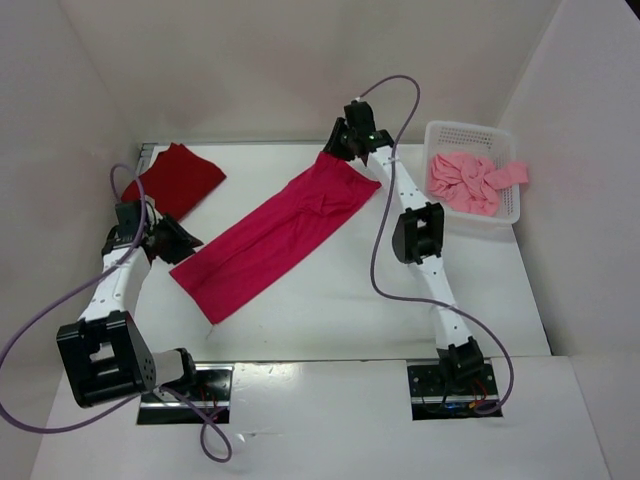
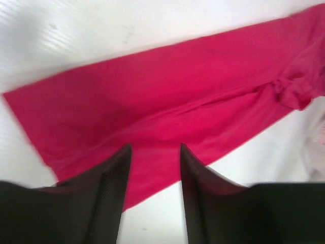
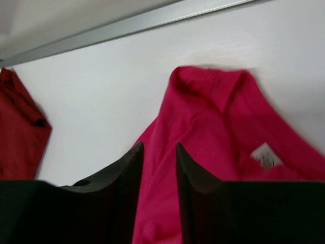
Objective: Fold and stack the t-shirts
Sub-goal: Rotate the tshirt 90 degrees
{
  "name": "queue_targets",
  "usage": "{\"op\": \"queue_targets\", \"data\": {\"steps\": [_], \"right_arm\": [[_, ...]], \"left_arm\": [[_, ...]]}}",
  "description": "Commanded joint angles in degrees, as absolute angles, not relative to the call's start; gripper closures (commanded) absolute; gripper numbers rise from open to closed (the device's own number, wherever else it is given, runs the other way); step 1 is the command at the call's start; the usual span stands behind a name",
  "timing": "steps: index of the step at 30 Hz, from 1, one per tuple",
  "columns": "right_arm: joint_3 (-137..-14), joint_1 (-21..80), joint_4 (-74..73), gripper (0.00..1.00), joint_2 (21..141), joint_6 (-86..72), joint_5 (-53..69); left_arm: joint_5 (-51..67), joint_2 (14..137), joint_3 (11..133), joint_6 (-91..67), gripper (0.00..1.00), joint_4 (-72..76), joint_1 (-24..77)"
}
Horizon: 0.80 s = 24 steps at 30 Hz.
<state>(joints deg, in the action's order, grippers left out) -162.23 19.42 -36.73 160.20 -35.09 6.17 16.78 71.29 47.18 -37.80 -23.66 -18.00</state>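
The bright crimson-pink t-shirt lies folded into a long strip, running diagonally across the table from near left to far right. At its near-left end my left gripper is open, its jaws apart over the shirt's edge and holding nothing. My right gripper hovers open above the far end, where the collar is bunched. The dark red t-shirt lies folded at the back left and also shows in the right wrist view. The light salmon t-shirt is crumpled in the basket.
The white perforated basket stands at the back right, one salmon sleeve hanging over its right rim. A metal strip marks the table's far edge, with white walls on three sides. A white label shows on the crimson shirt.
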Motion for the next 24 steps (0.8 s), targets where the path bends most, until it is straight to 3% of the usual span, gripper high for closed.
{"op": "queue_targets", "data": {"steps": [1, 2, 3, 4, 6, 7, 8, 11, 13, 14, 17, 20, 24], "right_arm": [[-156.48, 23.63, -40.78, 0.58, 144.08, -29.46, 1.79], [-148.53, 25.21, -39.91, 0.58, 136.92, -28.75, 1.76], [-142.62, 26.01, -38.16, 0.58, 132.58, -28.74, 1.76], [-127.59, 26.89, -30.57, 0.63, 127.58, -28.74, 1.76], [-112.92, 29.25, -22.71, 0.79, 112.72, -32.23, 1.76], [-106.76, 29.79, -17.80, 0.85, 108.76, -34.08, 2.80], [-95.56, 30.58, -15.93, 0.99, 105.15, -35.84, 4.81], [-77.73, 38.47, -9.33, 1.00, 95.38, -41.38, 5.80], [-70.53, 46.36, -7.13, 0.90, 95.18, -45.50, 6.32], [-68.75, 48.32, -4.25, 0.76, 96.06, -47.53, 7.98], [-64.95, 54.13, 3.59, 0.54, 100.18, -53.43, 8.45], [-66.88, 58.00, 4.65, 0.47, 105.28, -54.57, 6.50], [-66.98, 58.01, 7.11, 0.47, 111.16, -58.96, 4.75]], "left_arm": [[20.47, 74.17, 49.56, -37.53, 0.60, -20.41, -15.57], [21.35, 74.79, 50.70, -37.53, 0.78, -19.61, -14.69], [21.36, 74.79, 51.50, -38.05, 0.84, -18.82, -13.89], [21.36, 75.58, 52.37, -38.06, 0.89, -17.76, -11.80], [21.36, 75.59, 54.39, -37.45, 1.00, -17.23, -9.50], [18.75, 75.59, 56.32, -37.44, 1.00, -17.23, -8.27], [17.94, 75.59, 57.12, -36.48, 1.00, -17.92, -6.26], [16.79, 75.59, 57.74, -35.95, 1.00, -17.93, -5.10], [16.79, 76.11, 57.22, -35.33, 0.98, -17.93, -5.10], [16.79, 76.11, 57.22, -35.33, 0.97, -17.93, -5.10], [16.79, 77.25, 55.90, -34.80, 0.93, -17.93, -5.10], [17.31, 77.26, 55.90, -34.19, 0.90, -17.93, -5.10], [17.84, 77.26, 55.28, -33.05, 0.86, -17.93, -5.10]]}}
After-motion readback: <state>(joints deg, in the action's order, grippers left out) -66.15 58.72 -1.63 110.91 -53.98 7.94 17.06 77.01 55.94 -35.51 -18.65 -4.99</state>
